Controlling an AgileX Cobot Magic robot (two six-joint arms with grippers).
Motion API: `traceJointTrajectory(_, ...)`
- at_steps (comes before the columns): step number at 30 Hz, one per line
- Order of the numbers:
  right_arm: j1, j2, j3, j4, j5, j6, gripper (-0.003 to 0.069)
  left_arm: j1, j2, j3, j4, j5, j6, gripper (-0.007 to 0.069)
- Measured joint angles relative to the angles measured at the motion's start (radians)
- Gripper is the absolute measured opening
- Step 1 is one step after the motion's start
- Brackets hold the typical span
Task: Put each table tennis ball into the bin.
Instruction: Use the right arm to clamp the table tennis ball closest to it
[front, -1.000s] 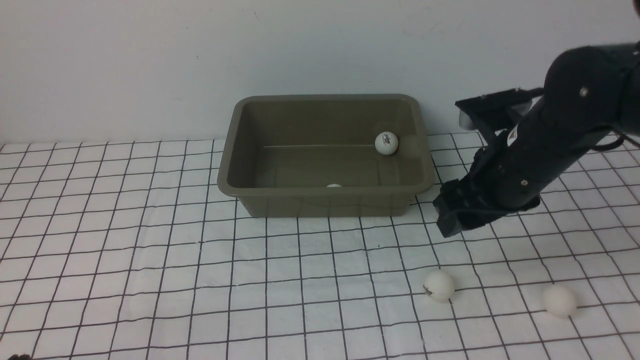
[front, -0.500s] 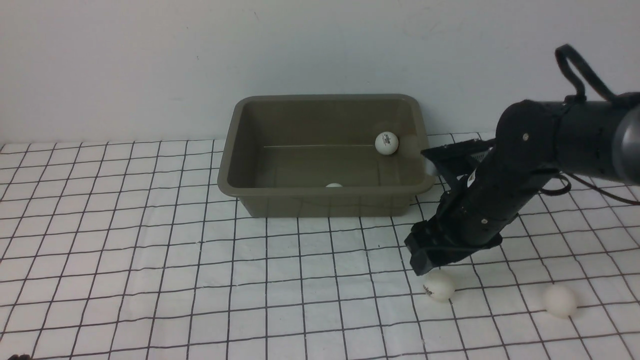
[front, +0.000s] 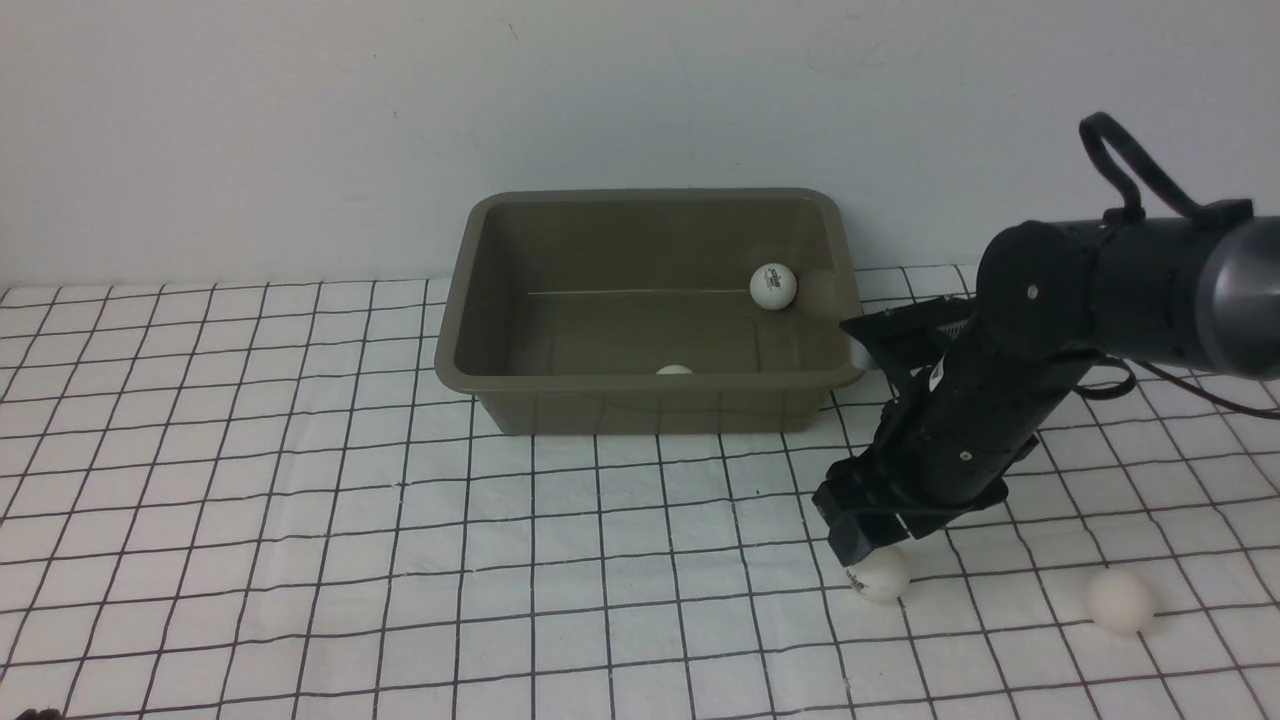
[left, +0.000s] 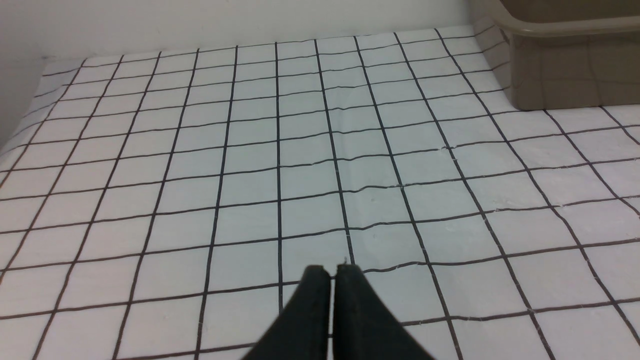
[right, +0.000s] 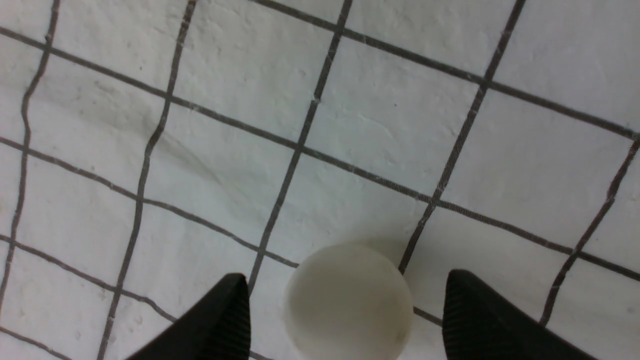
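While two balls lie in the bin (front: 640, 381), the right gripper (front: 865, 540) straddles a third ball (front: 885, 580): under halfway, I judge.
On the grid-printed cloth (front: 300, 500) the bin stands at twelve o'clock of the front view. Inside it, the first ball (front: 773, 286) rests by the wall at two o'clock, and the second ball (front: 674, 370) just peeps over the near rim at six. At the bin's five o'clock the right gripper hangs low, jaws spread wide, with the third ball on the cloth between its fingertips (right: 235, 300), not yet pinched. The left gripper (left: 330, 272) is closed on nothing above bare cloth. A fourth ball (front: 1121, 600) waits at three o'clock of the third. No fifth ball shows, so at least two pickups remain.
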Motion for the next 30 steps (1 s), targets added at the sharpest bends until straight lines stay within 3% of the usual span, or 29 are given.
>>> traceJointTrajectory(30, 0.000, 0.044, 0.000, -0.015, -0.004, 0.000, 0.0467, 0.000, 0.000, 0.000, 0.000, 0.000, 0.000, -0.0004)
